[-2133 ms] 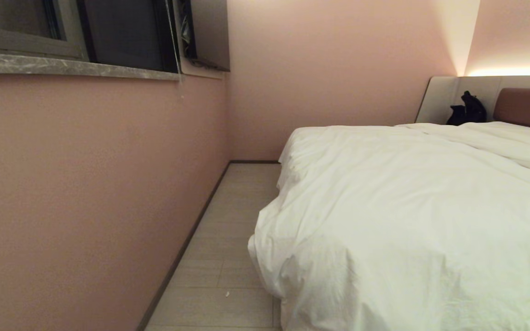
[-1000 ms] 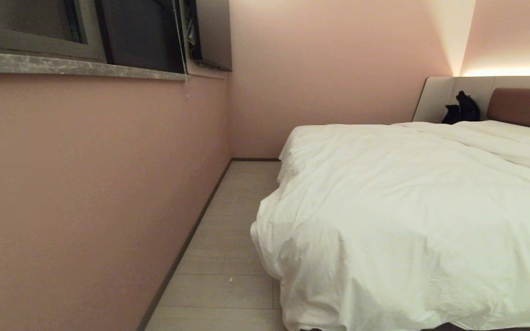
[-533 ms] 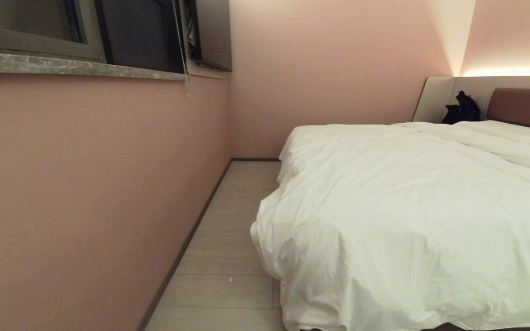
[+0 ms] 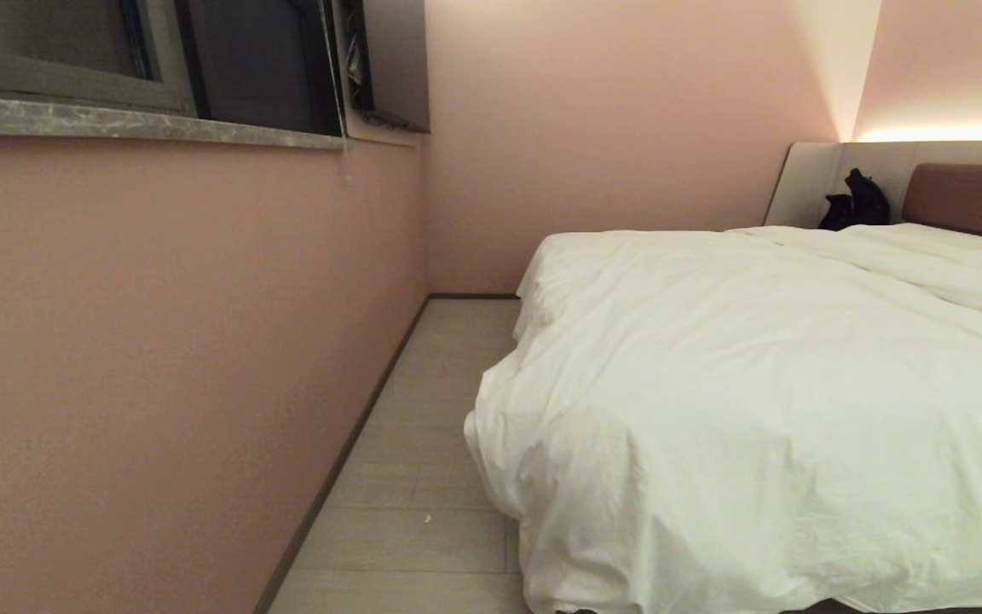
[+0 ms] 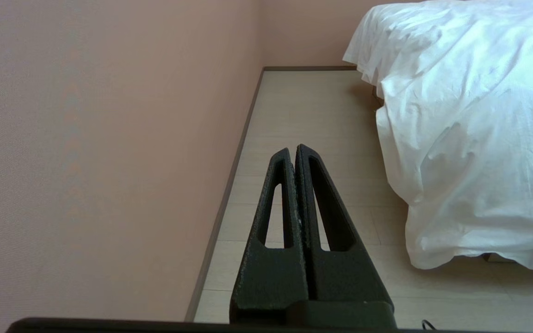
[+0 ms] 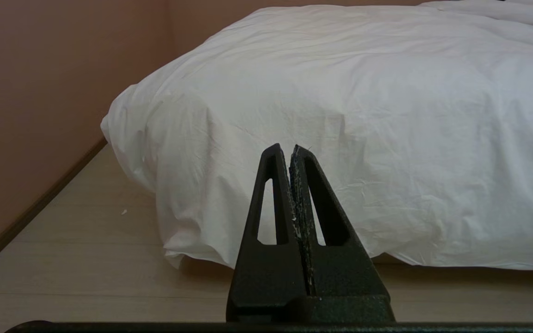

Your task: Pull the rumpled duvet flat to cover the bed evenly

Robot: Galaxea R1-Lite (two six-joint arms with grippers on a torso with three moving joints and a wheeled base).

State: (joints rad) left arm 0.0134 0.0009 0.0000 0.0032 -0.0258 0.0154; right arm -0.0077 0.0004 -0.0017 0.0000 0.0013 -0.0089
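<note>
White duvet (image 4: 764, 401) spread across the bed (image 4: 973, 200), draped over its near corner toward the floor (image 4: 423, 477). Dark bundle (image 4: 859, 203) against the pale headboard panel. Pink wall (image 4: 158, 358) and window sill (image 4: 141, 126) left.

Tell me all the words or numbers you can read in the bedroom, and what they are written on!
There are none to read.
The white duvet and the brown headboard are plain.
The pink wall, the floor and the window sill carry no writing.
The dark bag by the headboard shows no label that can be made out.
</note>
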